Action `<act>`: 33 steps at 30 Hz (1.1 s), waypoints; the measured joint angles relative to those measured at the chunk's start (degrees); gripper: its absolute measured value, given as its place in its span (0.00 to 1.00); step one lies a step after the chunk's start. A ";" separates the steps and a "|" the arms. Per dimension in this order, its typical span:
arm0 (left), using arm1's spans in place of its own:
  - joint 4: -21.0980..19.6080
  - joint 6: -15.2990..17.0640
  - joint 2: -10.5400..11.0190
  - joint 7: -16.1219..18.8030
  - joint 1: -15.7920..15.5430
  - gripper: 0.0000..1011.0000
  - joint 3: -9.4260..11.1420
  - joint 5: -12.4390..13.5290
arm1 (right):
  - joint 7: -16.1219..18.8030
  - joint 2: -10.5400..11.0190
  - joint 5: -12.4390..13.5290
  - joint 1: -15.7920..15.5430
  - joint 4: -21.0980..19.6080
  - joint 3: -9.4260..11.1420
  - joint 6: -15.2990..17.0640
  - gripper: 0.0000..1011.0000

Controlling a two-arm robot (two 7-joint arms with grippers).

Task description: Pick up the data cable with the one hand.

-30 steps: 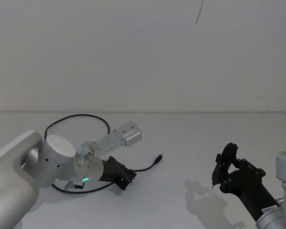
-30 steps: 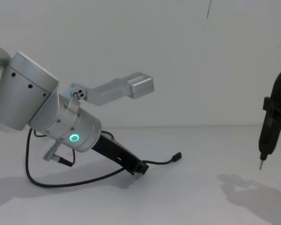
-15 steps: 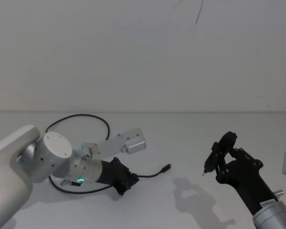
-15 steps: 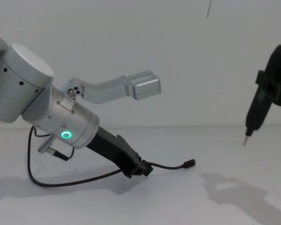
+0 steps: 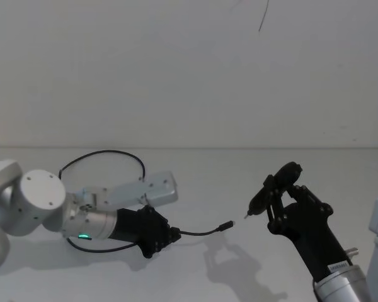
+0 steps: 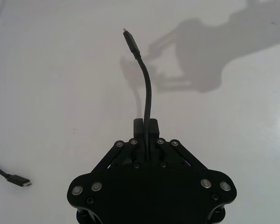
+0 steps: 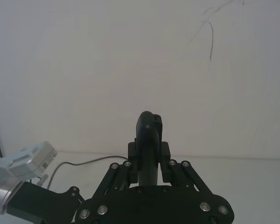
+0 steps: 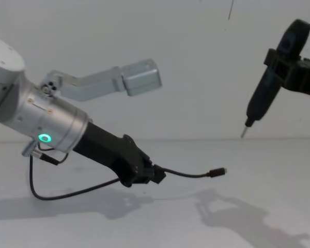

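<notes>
The plain white table (image 5: 239,182) carries the black data cable (image 5: 107,151), looped on its left side.

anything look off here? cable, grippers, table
Nothing stands out. The left gripper is shut on the data cable just short of one plug, which sticks out free above the table; the rest trails loose in a loop behind the arm. The right gripper holds a pin-tipped tool, apart from the cable.

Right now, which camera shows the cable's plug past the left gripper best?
The left wrist view: the plug stands large at the end of the data cable clamped in the left gripper. In the chest view the plug is small, side-on; in the head view it is tiny. The right gripper holds a black tool.
</notes>
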 joint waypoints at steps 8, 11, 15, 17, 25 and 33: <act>-3.40 -4.47 3.07 -0.57 1.73 0.05 -2.11 -2.50 | -0.62 -1.72 -0.73 -0.79 -1.18 -1.00 -0.91 0.26; -4.72 -6.23 4.18 -0.54 2.48 0.05 -3.12 -3.77 | -0.83 -2.13 -1.05 -1.02 -1.48 -1.22 -1.06 0.26; -6.03 -7.89 5.45 -0.54 3.17 0.05 -4.25 -5.19 | -1.20 -2.69 -1.58 -1.37 -1.87 -1.47 -1.30 0.26; -6.26 -8.32 5.72 -0.62 3.27 0.05 -4.43 -5.60 | -1.53 -3.13 -2.03 -1.67 -2.20 -1.60 -1.43 0.26; -7.38 -10.00 7.45 -2.26 3.47 0.05 -5.34 -7.66 | -1.85 -3.96 -2.83 -2.40 -2.83 -1.76 -2.70 0.26; -8.11 -10.34 8.93 -4.58 3.31 0.05 -5.41 -9.32 | -0.35 -4.19 -2.99 -2.63 -2.91 -1.96 -5.07 0.26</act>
